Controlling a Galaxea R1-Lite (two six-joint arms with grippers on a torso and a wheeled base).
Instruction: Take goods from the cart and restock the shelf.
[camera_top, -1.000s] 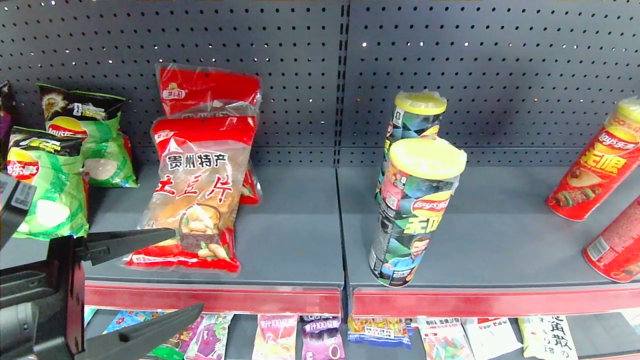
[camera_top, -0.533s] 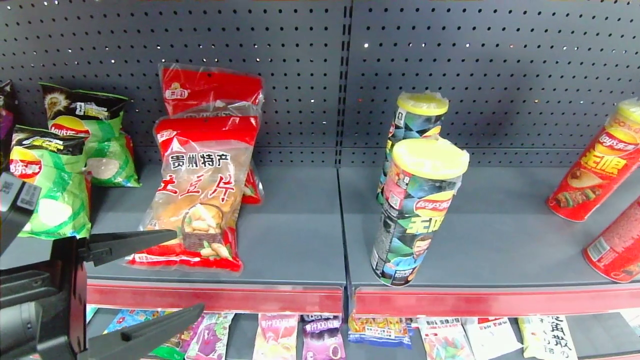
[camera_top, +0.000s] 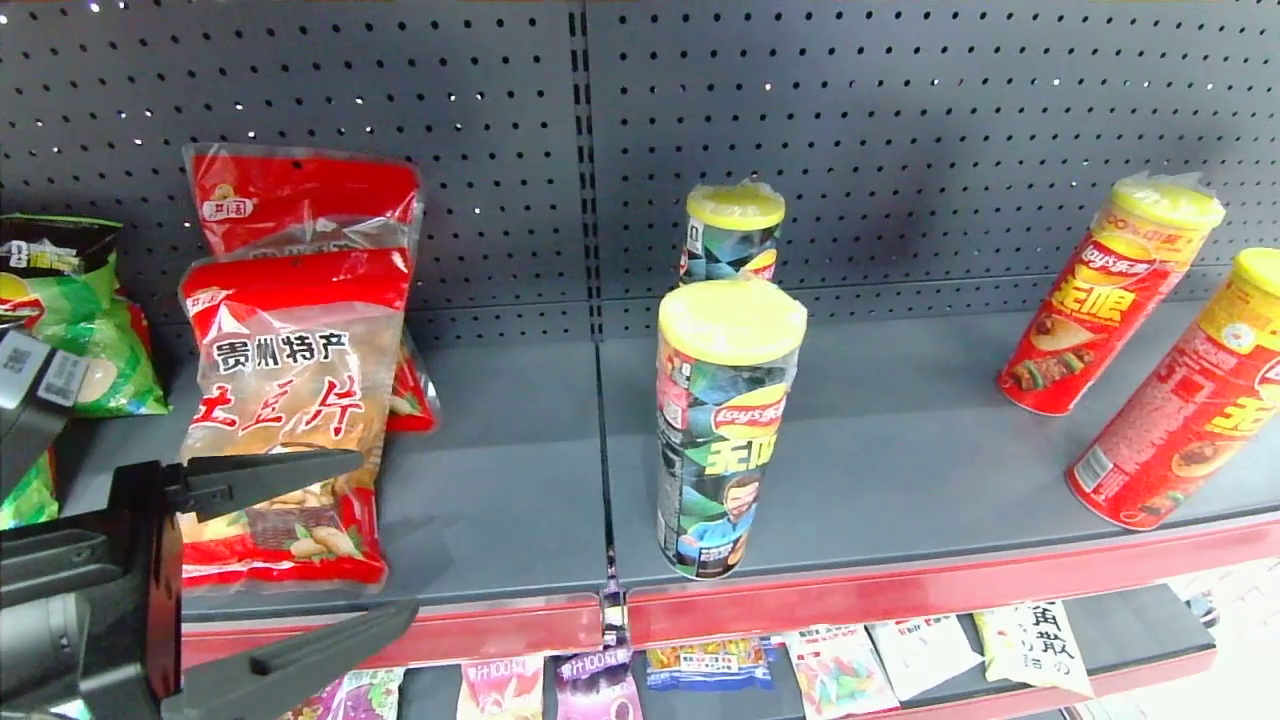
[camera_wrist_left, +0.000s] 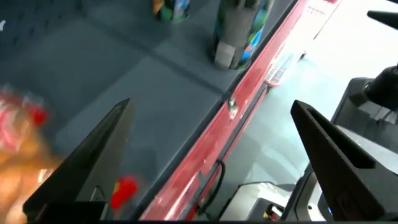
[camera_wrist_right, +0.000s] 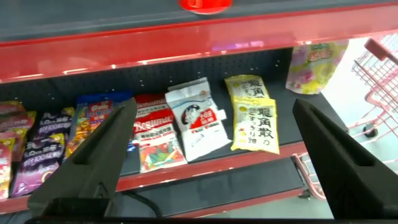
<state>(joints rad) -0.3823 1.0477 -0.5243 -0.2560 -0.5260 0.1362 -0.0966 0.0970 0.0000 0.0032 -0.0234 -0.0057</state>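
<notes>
Left end effector (camera_top: 380, 535) stays open beside the shelf (camera_top: 900, 470); camera panned right.

shelf (camera_top: 500, 480): matt grey metal
back panel (camera_top: 900, 120): perforated matt metal
potato chip bag (camera_top: 285, 390): glossy plastic film
chip can (camera_top: 725, 440): shiny wrap, plastic lid

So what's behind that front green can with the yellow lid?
A second yellow-lidded can stands upright behind the front can; its lower part is covered.
</notes>
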